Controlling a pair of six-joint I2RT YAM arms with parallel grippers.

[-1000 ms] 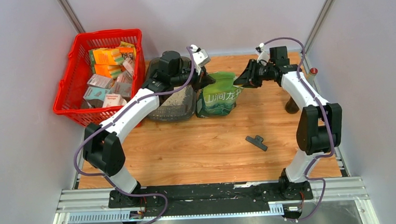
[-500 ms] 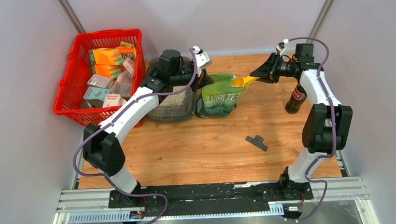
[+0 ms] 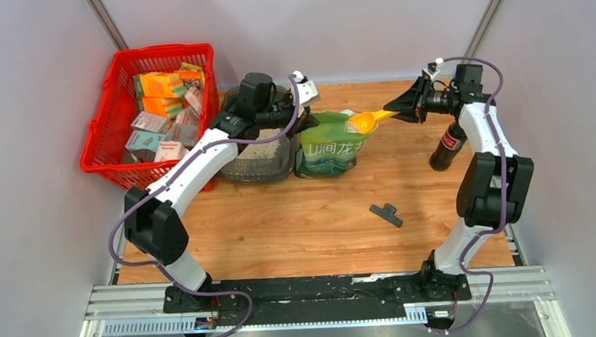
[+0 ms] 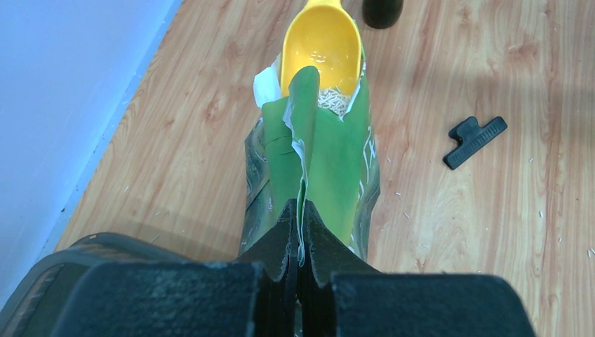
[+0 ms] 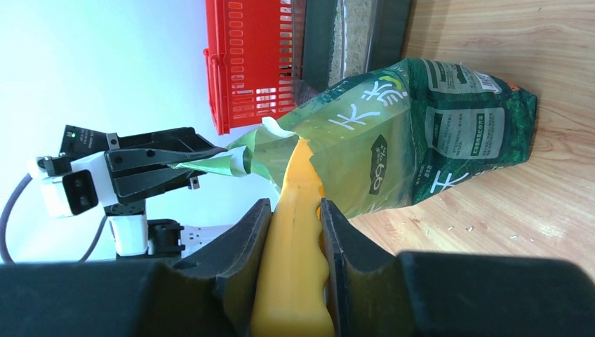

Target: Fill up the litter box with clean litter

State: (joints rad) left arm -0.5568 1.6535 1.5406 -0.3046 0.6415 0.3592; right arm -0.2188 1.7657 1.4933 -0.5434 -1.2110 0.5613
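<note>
At green bag [image 3: 331,144] mouth: pinching its flap in left gripper [image 4: 298,235] for access, clamping yellow scoop [image 4: 321,45] in right gripper [image 5: 295,210] to dig clean litter [image 4: 330,100].

A wooden tabletop [image 3: 298,215] with warm orange grain filled the enclosure. Plain pale grey walls [image 3: 26,115] closed it in on the left, far and right sides. Slanting aluminium posts [image 3: 104,20] stood at the far corners. A silver metal rail [image 3: 521,286] ran along the near edge. The light was soft and even, and shadows were faint.
</note>
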